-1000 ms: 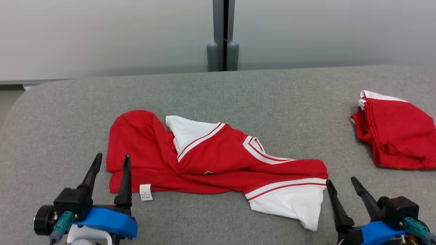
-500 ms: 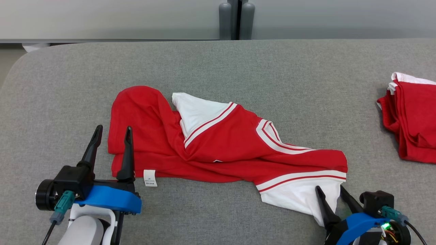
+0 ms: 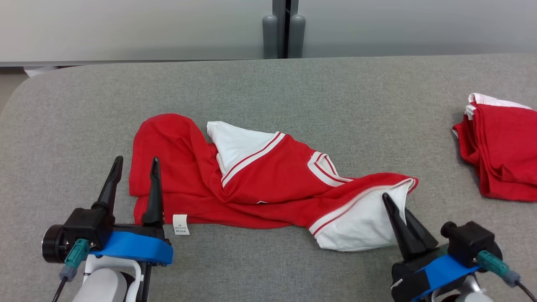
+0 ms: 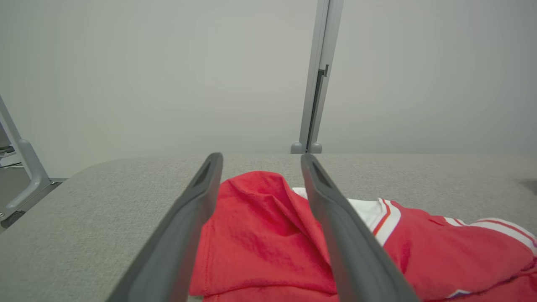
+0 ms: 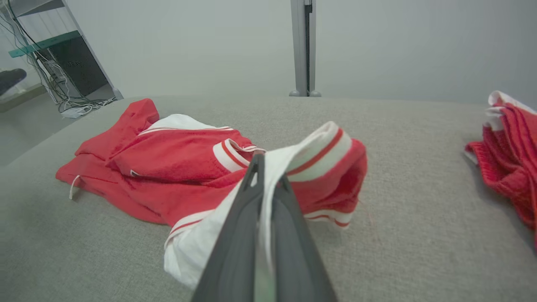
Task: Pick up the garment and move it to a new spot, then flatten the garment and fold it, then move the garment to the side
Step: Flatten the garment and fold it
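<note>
The right gripper (image 3: 395, 203) had pinched and lifted the white sleeve (image 3: 356, 222) of the crumpled red-and-white jersey (image 3: 268, 184) near the front edge of the grey fabric table (image 3: 268, 92), starting the pick-up, while the left gripper (image 3: 137, 159) stood wide open.

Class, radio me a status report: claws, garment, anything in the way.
Left claw open, at garment left edge. Right claw shut on its white sleeve, raised. Second red garment far right, apart.

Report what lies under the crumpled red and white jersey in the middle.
The crumpled red and white jersey lies on the grey fabric-covered table; a white care label pokes out at its near edge. Anything else beneath its folds is covered.
</note>
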Available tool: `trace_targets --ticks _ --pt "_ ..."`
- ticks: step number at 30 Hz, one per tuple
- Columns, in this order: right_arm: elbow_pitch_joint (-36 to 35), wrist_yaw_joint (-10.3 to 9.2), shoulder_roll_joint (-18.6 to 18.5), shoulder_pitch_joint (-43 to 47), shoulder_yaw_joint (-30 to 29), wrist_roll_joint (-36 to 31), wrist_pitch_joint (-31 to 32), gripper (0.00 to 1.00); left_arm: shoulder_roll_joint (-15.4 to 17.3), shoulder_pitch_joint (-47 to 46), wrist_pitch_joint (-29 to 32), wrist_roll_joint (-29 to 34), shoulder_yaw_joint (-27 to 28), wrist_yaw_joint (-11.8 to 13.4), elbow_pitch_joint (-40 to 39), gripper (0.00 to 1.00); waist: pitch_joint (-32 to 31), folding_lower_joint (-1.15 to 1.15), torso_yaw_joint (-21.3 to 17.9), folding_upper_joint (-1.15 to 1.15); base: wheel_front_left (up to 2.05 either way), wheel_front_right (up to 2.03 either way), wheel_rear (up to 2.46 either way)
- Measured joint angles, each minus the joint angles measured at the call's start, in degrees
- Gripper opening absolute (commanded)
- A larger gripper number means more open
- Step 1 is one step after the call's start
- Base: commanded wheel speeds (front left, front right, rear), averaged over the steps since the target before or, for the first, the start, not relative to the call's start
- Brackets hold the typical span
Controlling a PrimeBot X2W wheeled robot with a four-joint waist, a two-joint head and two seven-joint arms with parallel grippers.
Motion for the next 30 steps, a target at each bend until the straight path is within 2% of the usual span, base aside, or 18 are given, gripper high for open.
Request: trace_targets --ticks 5,9,18,25,26,27,30 --pt "-6.16 0.00 -1.29 -2.14 0.48 0.81 1.78 0.00 -0.11 -0.07 -0.02 0.03 -0.07 0.16 -0.36 1.00 0.09 0.00 -0.19 0.00 0.00 0.00 0.00" --pt "-5.83 0.00 -2.20 -5.78 0.07 2.10 3.15 0.00 -0.25 -0.59 -0.03 0.16 -0.20 0.25 -0.51 1.00 0.60 0.00 0.05 0.00 0.00 0.00 0.00" --pt "5.11 0.00 -3.91 -13.94 -3.07 4.80 4.21 0.00 -1.46 -4.17 -0.11 1.04 -1.13 -0.59 -0.49 1.00 4.84 0.01 2.73 0.00 0.00 0.00 0.00" --pt "18.28 0.00 -3.93 -23.53 -4.16 6.33 1.75 0.00 -2.91 -7.41 -0.20 2.07 -1.71 -1.60 0.10 1.00 9.70 0.01 5.19 0.01 0.00 0.00 0.00" --pt "20.89 0.00 -3.92 -25.14 -3.72 6.55 0.47 0.40 -3.04 -7.52 -0.20 2.21 -1.59 -1.66 0.46 1.00 10.27 0.01 5.57 0.01 0.00 0.00 0.00" --pt "21.89 0.00 -3.94 -25.71 -3.41 6.60 -0.23 1.00 -3.11 -7.54 -0.20 2.32 -1.52 -1.66 0.52 1.00 10.38 0.01 5.59 0.01 0.00 0.00 0.00" --pt "23.48 0.00 -4.17 -26.03 -2.69 6.69 -3.41 1.00 -3.33 -7.54 -0.25 2.66 -1.01 -1.65 0.87 1.00 9.87 0.01 5.09 0.01 0.00 0.00 0.00"
